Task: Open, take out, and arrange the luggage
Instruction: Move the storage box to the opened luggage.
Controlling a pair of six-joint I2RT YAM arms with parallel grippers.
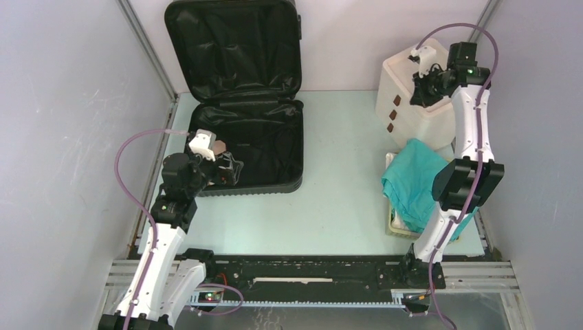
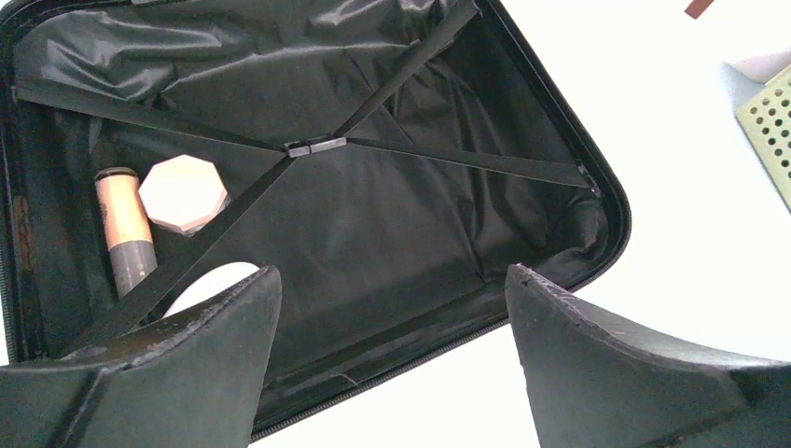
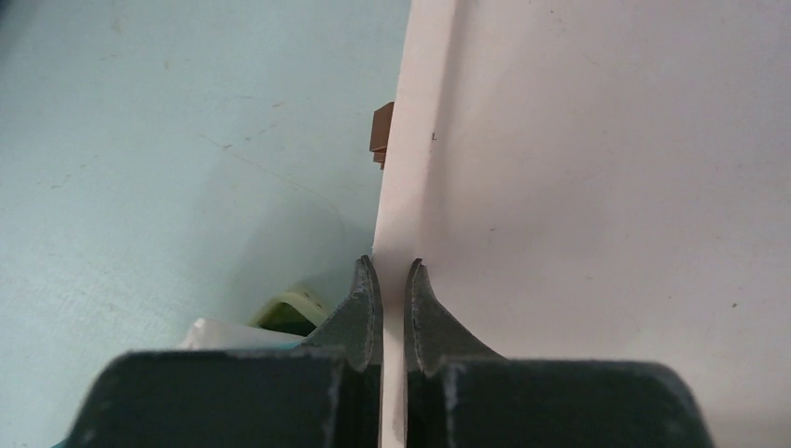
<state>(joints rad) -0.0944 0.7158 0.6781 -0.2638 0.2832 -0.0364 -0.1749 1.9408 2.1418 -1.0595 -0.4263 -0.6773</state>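
Already open: luggage point(image 1: 254, 148) lies far left on the surface point(image 1: 337, 172), lid up against the back wall. Tube point(image 2: 124, 229), pink compact point(image 2: 183, 193) and a white item point(image 2: 210, 280) sit under crossed straps point(image 2: 315, 146), not yet taken out. Left fingers point(image 2: 224, 345) spread wide over its near rim; right fingers point(image 3: 359, 317) nearly pressed together, empty, by the drawer box point(image 1: 412, 103).

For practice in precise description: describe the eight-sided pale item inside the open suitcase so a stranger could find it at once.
Find the black luggage open at the left of the table. In its flat-lying half, a pale pink item sits beside a peach tube. It alone is eight-sided.
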